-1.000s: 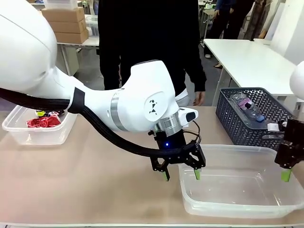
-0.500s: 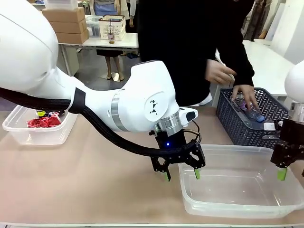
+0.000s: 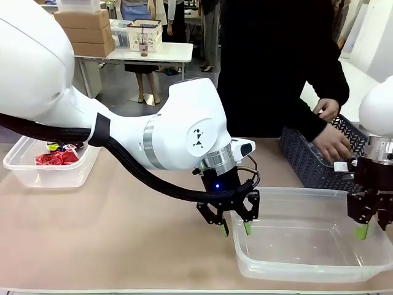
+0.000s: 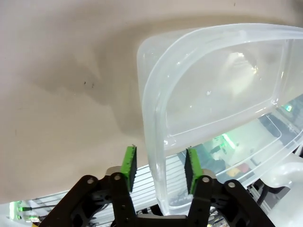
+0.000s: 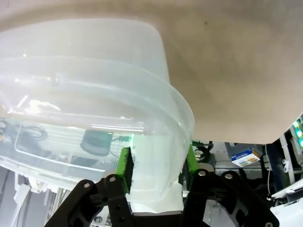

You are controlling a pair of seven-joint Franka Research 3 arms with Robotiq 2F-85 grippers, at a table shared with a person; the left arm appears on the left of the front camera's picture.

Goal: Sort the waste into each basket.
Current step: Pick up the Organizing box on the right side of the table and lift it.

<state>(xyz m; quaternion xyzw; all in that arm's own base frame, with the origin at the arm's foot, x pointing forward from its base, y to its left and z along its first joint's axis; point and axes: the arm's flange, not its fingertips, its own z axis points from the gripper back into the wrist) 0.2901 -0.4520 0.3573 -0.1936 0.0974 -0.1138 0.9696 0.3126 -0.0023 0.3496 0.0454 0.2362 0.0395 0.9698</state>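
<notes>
Now the left gripper (image 3: 234, 228) and right gripper (image 3: 370, 228) are closing astride the rim of the empty tub (image 3: 295, 271); clamping yet, I cannot tell. They are probably readying to move it.

Left gripper (image 3: 236, 229), right gripper (image 3: 370, 228), jaws part-open.

On the table (image 3: 123, 239): two clear plastic tubs, the near tub (image 3: 288, 270) and the far tub (image 3: 37, 179); one dark grey lattice basket (image 3: 301, 161). Above the table, two end effectors: left end effector (image 3: 235, 228), right end effector (image 3: 368, 231).
</notes>
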